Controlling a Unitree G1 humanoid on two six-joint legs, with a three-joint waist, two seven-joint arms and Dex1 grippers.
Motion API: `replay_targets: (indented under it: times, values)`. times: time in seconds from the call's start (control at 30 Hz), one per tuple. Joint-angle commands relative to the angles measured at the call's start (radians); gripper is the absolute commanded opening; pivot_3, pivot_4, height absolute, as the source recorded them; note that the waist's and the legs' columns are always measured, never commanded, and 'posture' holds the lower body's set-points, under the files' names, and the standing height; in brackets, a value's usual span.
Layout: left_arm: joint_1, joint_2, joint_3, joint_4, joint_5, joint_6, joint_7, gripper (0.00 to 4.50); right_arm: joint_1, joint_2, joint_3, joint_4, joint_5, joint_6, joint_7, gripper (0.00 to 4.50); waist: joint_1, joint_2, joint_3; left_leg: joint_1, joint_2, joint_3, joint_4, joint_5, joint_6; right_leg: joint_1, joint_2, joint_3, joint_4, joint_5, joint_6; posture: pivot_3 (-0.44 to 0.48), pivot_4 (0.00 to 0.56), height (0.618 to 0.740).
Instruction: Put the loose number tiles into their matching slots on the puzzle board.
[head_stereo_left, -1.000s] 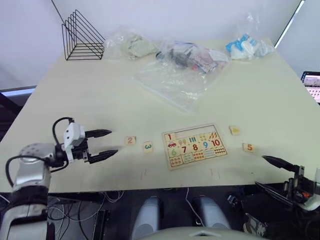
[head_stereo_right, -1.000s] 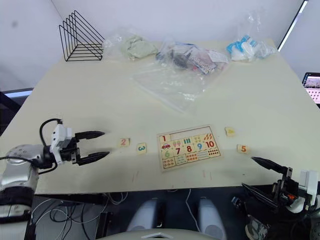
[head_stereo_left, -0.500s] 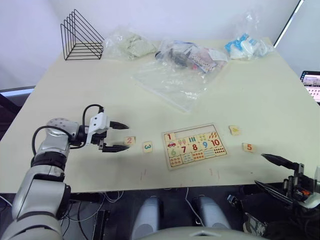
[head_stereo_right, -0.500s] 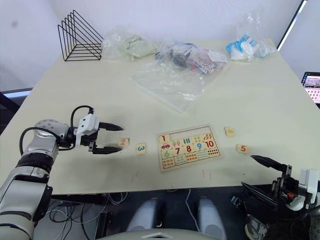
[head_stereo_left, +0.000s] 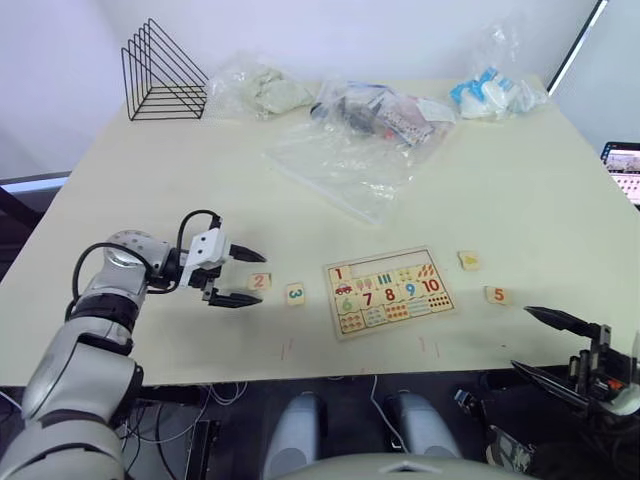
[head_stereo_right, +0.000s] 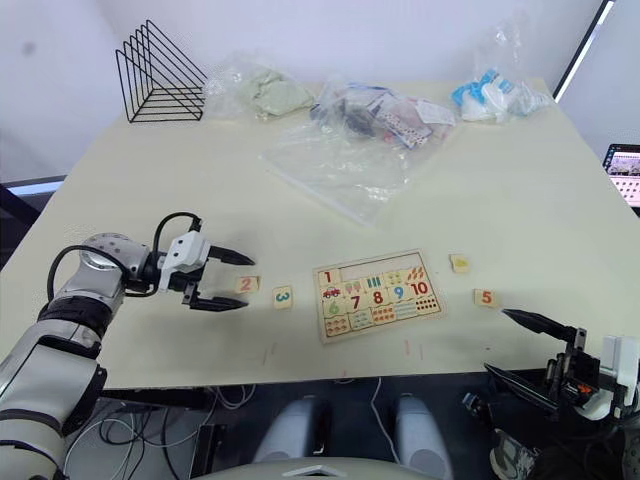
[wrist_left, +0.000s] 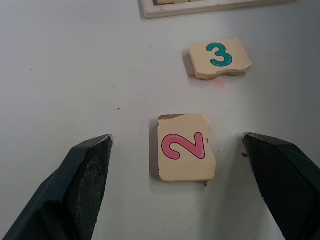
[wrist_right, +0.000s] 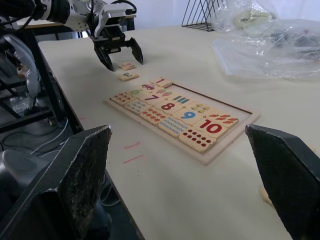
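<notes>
The puzzle board lies flat near the table's front edge, with its top row mostly bare past the 1. Left of it lie two loose tiles, the 3 and the 2. My left gripper is open just left of the 2 tile, one finger on each side of it and not touching. The 3 tile lies beyond. Right of the board lie a tile with a yellow mark and the 5. My right gripper hangs open off the table's front right edge.
Clear plastic bags with contents spread across the back middle of the table. A black wire rack stands at the back left. A bag with blue items sits at the back right.
My left gripper has moved right along the table and now straddles the 2 tile. The right gripper has not moved.
</notes>
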Motion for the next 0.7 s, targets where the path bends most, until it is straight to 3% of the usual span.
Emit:
replay_targets:
  times: [0.03, 0.17, 0.23, 0.3, 0.47, 0.7]
  values:
    - [-0.003, 0.037, -0.045, 0.013, -0.015, -0.02, -0.033, 4.4, 0.002, -0.013, -0.037, -0.013, 0.015, -0.015, 0.008, 4.5, -0.001, 0.0, 0.0, 0.0, 0.0, 0.0, 0.0, 0.0, 0.0, 0.0, 0.0, 0.0, 0.0, 0.0, 0.0, 0.0, 0.15, 0.74]
    - [-0.001, 0.045, -0.068, 0.009, -0.041, -0.002, -0.033, 4.4, -0.006, -0.014, -0.034, -0.004, 0.011, -0.016, 0.009, 4.5, -0.001, 0.0, 0.0, 0.0, 0.0, 0.0, 0.0, 0.0, 0.0, 0.0, 0.0, 0.0, 0.0, 0.0, 0.0, 0.0, 0.15, 0.74]
    - [0.004, 0.044, -0.071, 0.004, -0.055, -0.002, -0.033, 3.91, -0.013, -0.016, -0.034, 0.004, 0.01, -0.015, 0.012, 4.5, -0.001, 0.0, 0.0, 0.0, 0.0, 0.0, 0.0, 0.0, 0.0, 0.0, 0.0, 0.0, 0.0, 0.0, 0.0, 0.0, 0.15, 0.74]
    - [0.01, 0.043, -0.078, 0.009, -0.047, -0.034, -0.033, 3.27, -0.023, -0.018, -0.033, 0.015, 0.008, -0.017, 0.015, 4.5, 0.0, 0.0, 0.0, 0.0, 0.0, 0.0, 0.0, 0.0, 0.0, 0.0, 0.0, 0.0, 0.0, 0.0, 0.0, 0.0, 0.15, 0.74]
    - [0.017, 0.035, -0.068, 0.021, -0.053, -0.054, -0.033, 0.93, -0.041, -0.021, -0.035, 0.032, 0.005, -0.021, 0.018, 4.5, 0.0, 0.0, 0.0, 0.0, 0.0, 0.0, 0.0, 0.0, 0.0, 0.0, 0.0, 0.0, 0.0, 0.0, 0.0, 0.0, 0.15, 0.74]
    - [0.034, 0.043, -0.07, 0.01, -0.06, -0.056, -0.033, 0.93, -0.044, -0.015, -0.03, 0.039, 0.002, -0.031, 0.014, 4.5, 0.0, 0.0, 0.0, 0.0, 0.0, 0.0, 0.0, 0.0, 0.0, 0.0, 0.0, 0.0, 0.0, 0.0, 0.0, 0.0, 0.15, 0.74]
